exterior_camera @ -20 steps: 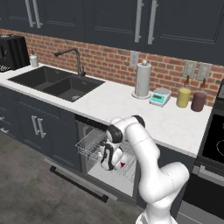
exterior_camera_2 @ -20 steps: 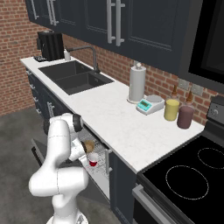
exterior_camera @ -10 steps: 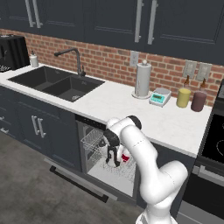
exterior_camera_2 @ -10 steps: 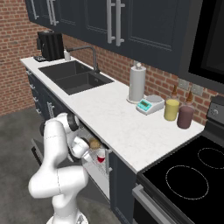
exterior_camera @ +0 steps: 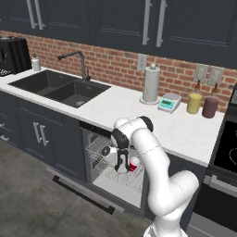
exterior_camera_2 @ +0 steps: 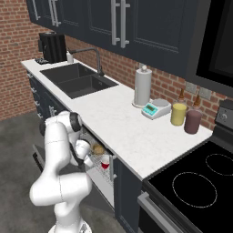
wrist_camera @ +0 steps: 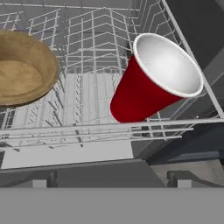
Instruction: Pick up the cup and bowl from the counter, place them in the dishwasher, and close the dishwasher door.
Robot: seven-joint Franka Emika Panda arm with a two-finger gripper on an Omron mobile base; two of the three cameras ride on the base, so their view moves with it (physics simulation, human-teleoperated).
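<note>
Since the earlier frames, we see the arm has lifted a little and drawn back from the rack, and the red cup (wrist_camera: 151, 81) still lies among the wires. The pincer (exterior_camera: 121, 165) hangs over the dishwasher (exterior_camera: 112, 171) rack with its jaws spread wide and nothing between them; in the hand view its two dark tips (wrist_camera: 43, 180) sit at the bottom, well apart.

Just ahead of the pincer and toward its right tip, the cup leans tilted in the wire rack (wrist_camera: 92, 87), its white rim turned up and outward. Ahead and toward the left tip lies the olive-tan bowl (wrist_camera: 24, 70), cut off by the left edge of the hand view, so we cannot see its far side. Cup and bowl are near each other but apart.

From the left base view the cup (exterior_camera: 134, 164) shows just beside the pincer, partly hidden by the wrist; the bowl is hidden there. From the right base view the bowl (exterior_camera_2: 98, 149) and cup (exterior_camera_2: 105, 161) peek out under the counter (exterior_camera_2: 118, 123), to the right of the arm. The dishwasher door (exterior_camera: 81, 190) hangs open, below and in front of the pincer.

On the counter behind, well away from the pincer, stand a paper towel roll (exterior_camera: 151, 84), a small scale (exterior_camera: 169, 102), a yellow jar (exterior_camera: 194, 103) and a maroon jar (exterior_camera: 209, 107). The scale's display is too small to read; we can make out no writing.
</note>
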